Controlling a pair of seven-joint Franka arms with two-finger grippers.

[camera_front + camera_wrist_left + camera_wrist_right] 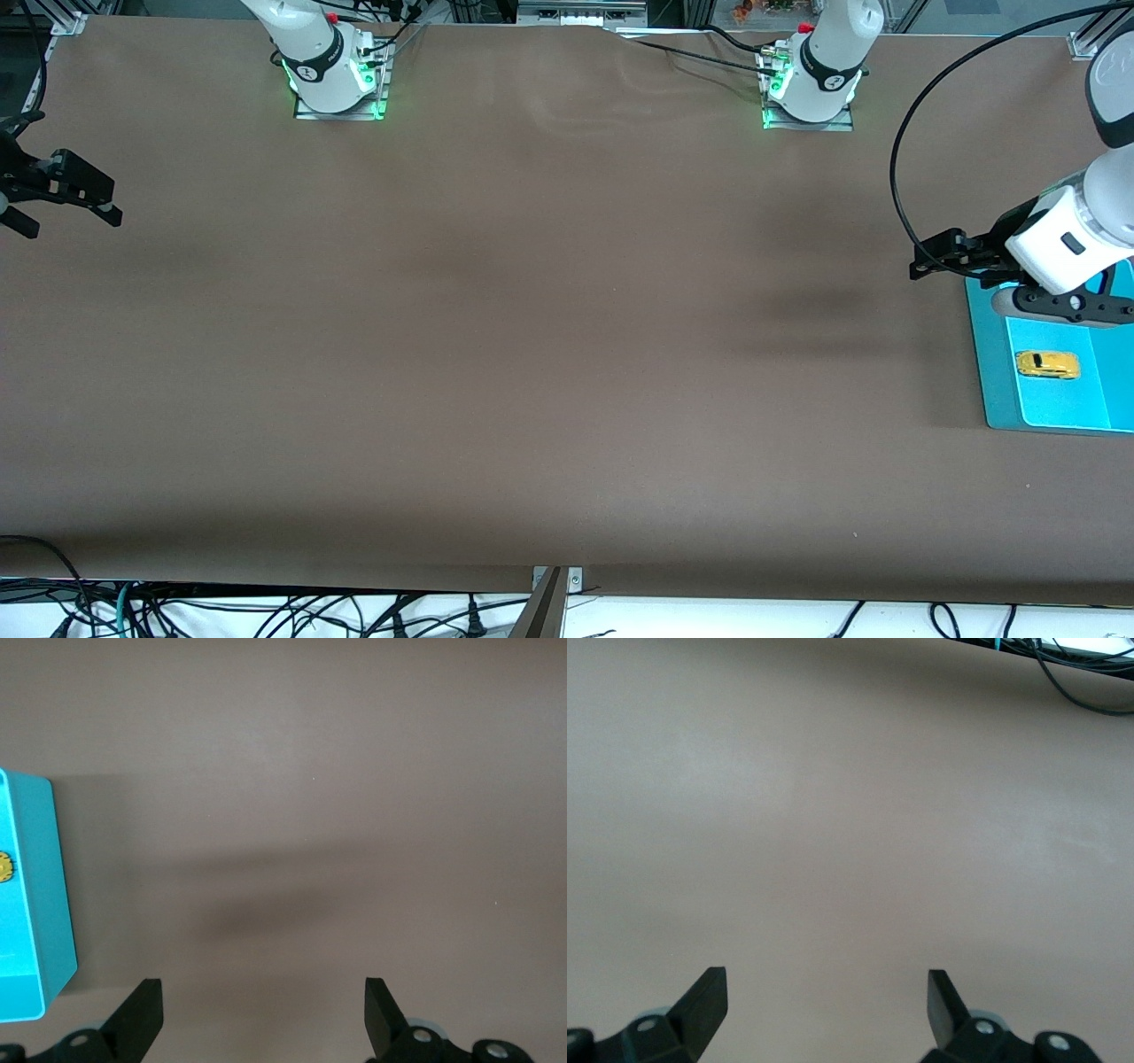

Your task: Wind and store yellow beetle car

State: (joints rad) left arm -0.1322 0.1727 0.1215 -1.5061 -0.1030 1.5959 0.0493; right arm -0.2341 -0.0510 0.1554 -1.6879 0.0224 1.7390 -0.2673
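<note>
The yellow beetle car (1047, 364) lies on the light floor of a shallow teal box (989, 354) at the left arm's end of the table. A sliver of the car (4, 867) and the box (31, 904) show at the edge of the left wrist view. My left gripper (930, 257) is open and empty, over bare table just beside the box's corner that lies farther from the front camera, apart from the car; it also shows in the left wrist view (264, 994). My right gripper (73, 221) is open and empty over the right arm's end of the table, with only bare table under it in the right wrist view (827, 985).
The brown table (532, 354) holds nothing else. A black cable (899, 168) loops from the left arm above the table. Cables (1081, 673) hang past the table edge in the right wrist view.
</note>
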